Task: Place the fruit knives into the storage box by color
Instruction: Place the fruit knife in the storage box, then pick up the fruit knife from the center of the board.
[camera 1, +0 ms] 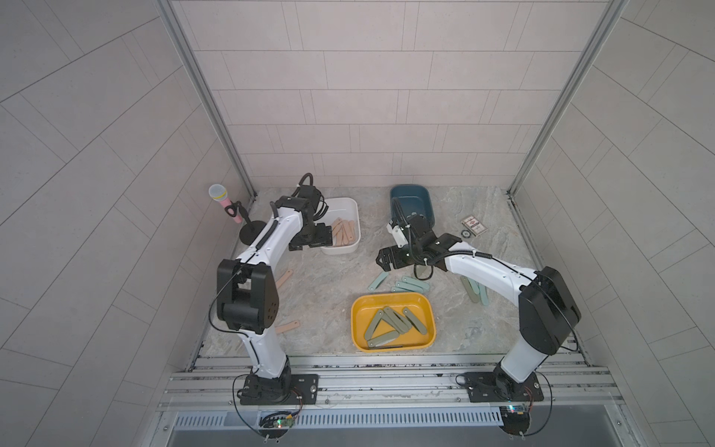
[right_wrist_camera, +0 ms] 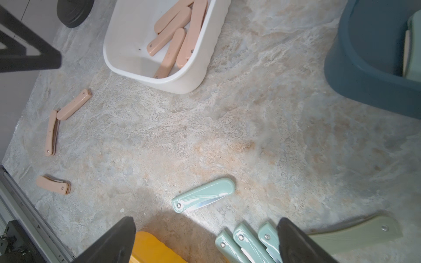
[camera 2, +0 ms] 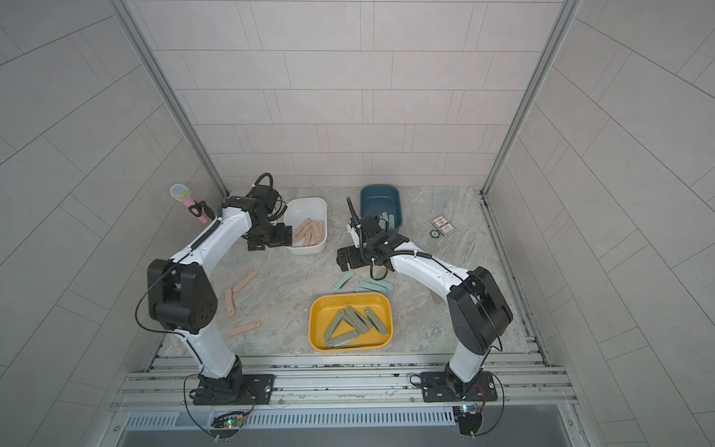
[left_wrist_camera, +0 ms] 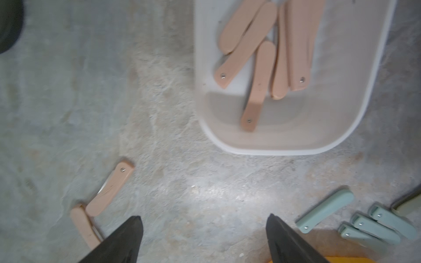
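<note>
Remote check, both arms.

L gripper (left_wrist_camera: 204, 217): jaws wide, nothing between. I see it over bare table (left_wrist_camera: 182, 182), just short of the white box (left_wrist_camera: 273, 149). The pink knives (left_wrist_camera: 259, 84) lie inside that box, ahead of the tips. Two loose pink knives (left_wrist_camera: 109, 191) lie on the table by one finger.

R gripper (right_wrist_camera: 205, 219): jaws wide, empty. A single teal knife (right_wrist_camera: 202, 195) lies flat just ahead of the tips. Three teal knives (right_wrist_camera: 247, 244) lie side by side at one finger.

Olive knives (camera 1: 396, 320) are in the yellow box (camera 1: 390, 297).
</note>
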